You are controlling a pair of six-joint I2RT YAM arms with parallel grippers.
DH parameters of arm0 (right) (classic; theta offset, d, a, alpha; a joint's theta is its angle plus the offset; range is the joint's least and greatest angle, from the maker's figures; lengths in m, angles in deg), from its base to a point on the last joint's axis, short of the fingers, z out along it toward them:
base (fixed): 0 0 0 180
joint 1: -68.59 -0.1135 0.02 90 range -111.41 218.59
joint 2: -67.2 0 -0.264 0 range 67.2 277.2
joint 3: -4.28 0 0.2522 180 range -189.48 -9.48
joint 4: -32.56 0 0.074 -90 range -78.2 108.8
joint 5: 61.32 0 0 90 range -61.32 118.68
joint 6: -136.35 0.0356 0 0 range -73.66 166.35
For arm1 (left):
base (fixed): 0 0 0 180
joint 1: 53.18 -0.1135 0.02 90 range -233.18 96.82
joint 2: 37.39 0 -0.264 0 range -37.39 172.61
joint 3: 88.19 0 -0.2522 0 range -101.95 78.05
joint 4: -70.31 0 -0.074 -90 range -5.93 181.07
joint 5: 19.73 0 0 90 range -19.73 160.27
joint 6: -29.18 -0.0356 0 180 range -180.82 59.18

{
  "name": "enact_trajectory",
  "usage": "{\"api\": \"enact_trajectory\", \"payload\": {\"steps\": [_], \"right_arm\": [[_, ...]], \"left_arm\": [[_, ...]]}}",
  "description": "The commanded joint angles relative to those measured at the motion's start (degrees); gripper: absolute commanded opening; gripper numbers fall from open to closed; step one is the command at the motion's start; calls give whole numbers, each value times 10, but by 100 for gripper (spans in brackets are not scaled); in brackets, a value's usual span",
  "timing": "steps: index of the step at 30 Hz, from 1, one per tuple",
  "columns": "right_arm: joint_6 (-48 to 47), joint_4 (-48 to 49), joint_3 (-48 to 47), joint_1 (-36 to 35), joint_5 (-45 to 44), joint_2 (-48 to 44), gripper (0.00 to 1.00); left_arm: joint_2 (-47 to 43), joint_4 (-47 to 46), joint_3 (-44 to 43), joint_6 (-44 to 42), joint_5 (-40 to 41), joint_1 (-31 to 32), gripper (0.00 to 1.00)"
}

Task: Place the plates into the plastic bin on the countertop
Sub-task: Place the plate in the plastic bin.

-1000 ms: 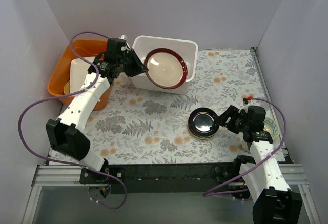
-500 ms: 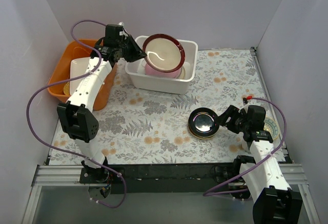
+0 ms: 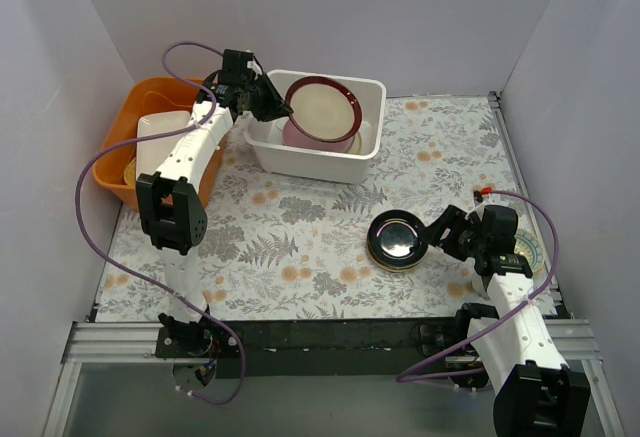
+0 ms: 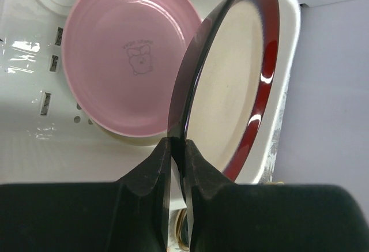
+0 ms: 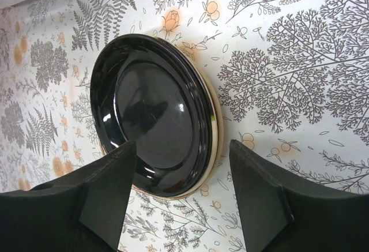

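Overhead, the countertop (image 3: 290, 247) carries the plastic bin (image 3: 300, 160) at its back edge. Inside the bin a pink plate (image 4: 121, 56) lies flat, and a maroon plate (image 3: 322, 109) is tilted up on edge above it. Nearer the right arm, a glossy black plate (image 3: 397, 237) rests on a tan plate (image 5: 214, 131) on the countertop. The left gripper (image 4: 177, 148) is clamped on the maroon plate's rim, reaching in from the bin's left side. The right gripper (image 5: 181, 145) hangs with jaws spread wide just beside the black plate, which shows between its two fingers in the wrist view.
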Motion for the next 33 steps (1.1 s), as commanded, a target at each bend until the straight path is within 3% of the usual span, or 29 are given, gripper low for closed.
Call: {"api": "enact_trajectory", "payload": {"steps": [1, 33], "right_arm": [[-4, 12, -17, 2, 2, 2, 73], [-4, 22, -3, 2, 16, 15, 73]], "left_arm": [[-8, -69, -49, 23, -55, -5, 0], [75, -67, -17, 4, -65, -18, 0]]}}
